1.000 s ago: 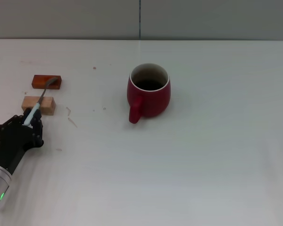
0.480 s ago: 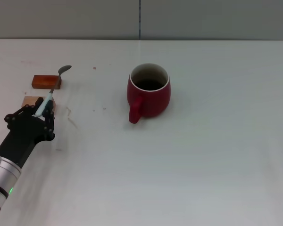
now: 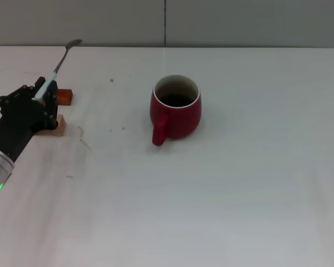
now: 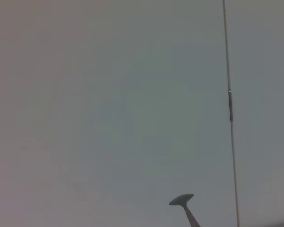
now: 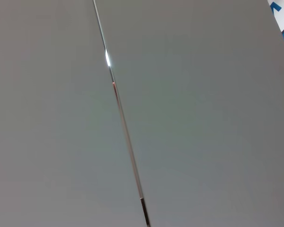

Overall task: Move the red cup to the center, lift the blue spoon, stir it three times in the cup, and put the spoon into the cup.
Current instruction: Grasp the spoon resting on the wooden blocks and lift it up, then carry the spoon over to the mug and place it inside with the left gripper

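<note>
Blue spoon [image 3: 60, 63] sticks up from the left tool [image 3: 43, 95], clamped.

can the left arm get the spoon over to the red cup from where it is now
Probably yes. The left gripper holds the blue spoon lifted above the two small blocks, and only bare table lies between it and the red cup, whose mouth faces up.
</note>
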You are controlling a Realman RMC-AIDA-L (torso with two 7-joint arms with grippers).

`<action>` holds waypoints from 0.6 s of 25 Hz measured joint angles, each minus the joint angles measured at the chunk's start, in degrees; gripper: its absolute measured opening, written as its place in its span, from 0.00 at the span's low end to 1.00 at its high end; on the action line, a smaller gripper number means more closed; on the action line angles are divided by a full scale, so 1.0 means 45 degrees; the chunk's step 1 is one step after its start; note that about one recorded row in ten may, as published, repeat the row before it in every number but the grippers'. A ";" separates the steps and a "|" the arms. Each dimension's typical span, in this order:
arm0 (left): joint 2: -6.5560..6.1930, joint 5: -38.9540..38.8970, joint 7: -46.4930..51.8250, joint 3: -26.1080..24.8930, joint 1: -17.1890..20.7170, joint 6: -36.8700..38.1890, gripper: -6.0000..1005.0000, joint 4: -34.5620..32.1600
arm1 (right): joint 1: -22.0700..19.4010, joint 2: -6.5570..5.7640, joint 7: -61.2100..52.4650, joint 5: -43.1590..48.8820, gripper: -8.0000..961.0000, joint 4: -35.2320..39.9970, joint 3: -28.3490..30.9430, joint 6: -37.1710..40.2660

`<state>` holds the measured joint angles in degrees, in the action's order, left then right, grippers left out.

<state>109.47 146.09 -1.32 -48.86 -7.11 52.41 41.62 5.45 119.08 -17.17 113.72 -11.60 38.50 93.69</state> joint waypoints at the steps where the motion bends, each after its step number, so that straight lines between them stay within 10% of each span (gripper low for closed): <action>1: -0.0184 0.0139 -0.0046 -0.0177 0.0090 -0.0482 0.17 0.0556 | 0.0000 0.0000 -0.0004 0.0000 0.85 0.0000 0.0000 0.0005; 7: -0.1068 0.2994 0.0099 -0.2382 0.1529 -0.6056 0.17 0.5851 | 0.0000 0.0003 -0.0018 0.0000 0.85 -0.0002 -0.0001 0.0028; 15: -0.1956 0.3995 0.0417 -0.2912 0.2299 -0.8784 0.17 0.9701 | 0.0000 0.0003 -0.0024 0.0000 0.85 0.0000 0.0000 0.0028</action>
<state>100.67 164.07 0.56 -61.96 3.23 12.88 85.28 5.45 119.09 -17.27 113.72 -11.60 38.50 93.81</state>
